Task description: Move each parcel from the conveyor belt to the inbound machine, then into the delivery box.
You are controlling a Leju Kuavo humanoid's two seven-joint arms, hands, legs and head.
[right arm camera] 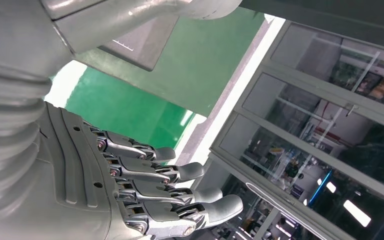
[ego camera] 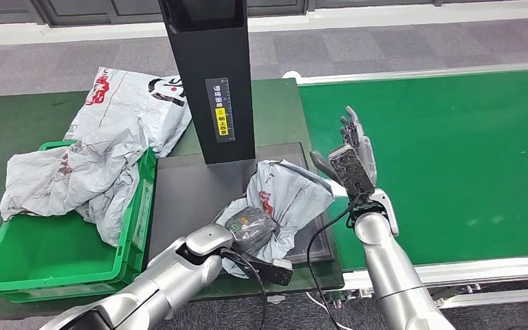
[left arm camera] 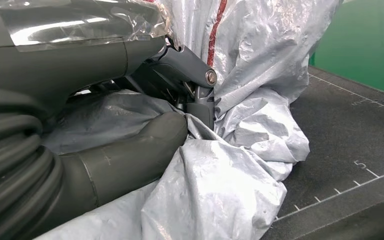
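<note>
Grey crinkled plastic fills our left hand (ego camera: 251,230): we grasp the grey-white poly mailer parcel with red print (ego camera: 290,196), which lies on the dark flat platform of the inbound machine (ego camera: 185,189), just in front of its tall black scanner column (ego camera: 216,75). In the left wrist view our thick grey thumb (left arm camera: 130,162) presses into the crumpled film of the parcel (left arm camera: 240,150) while the darker fingers (left arm camera: 192,75) close on it from the other side, and the platform's printed ruler marks (left arm camera: 360,165) run beside it.

Our right hand (ego camera: 350,155) is raised, released, fingers straight and apart, holding nothing, above the near edge of the green conveyor belt (ego camera: 454,151), just beside the machine platform. The right wrist view shows those fingers (right arm camera: 180,172) extended side by side, with the green belt (right arm camera: 130,112) behind them.

To our left a green plastic delivery box (ego camera: 48,254) stands beside the machine on the dark green table (ego camera: 14,124). Two more grey-white mailer bags are there: one (ego camera: 75,175) draped over the box's far rim, another (ego camera: 134,106) lying on the table behind it.
</note>
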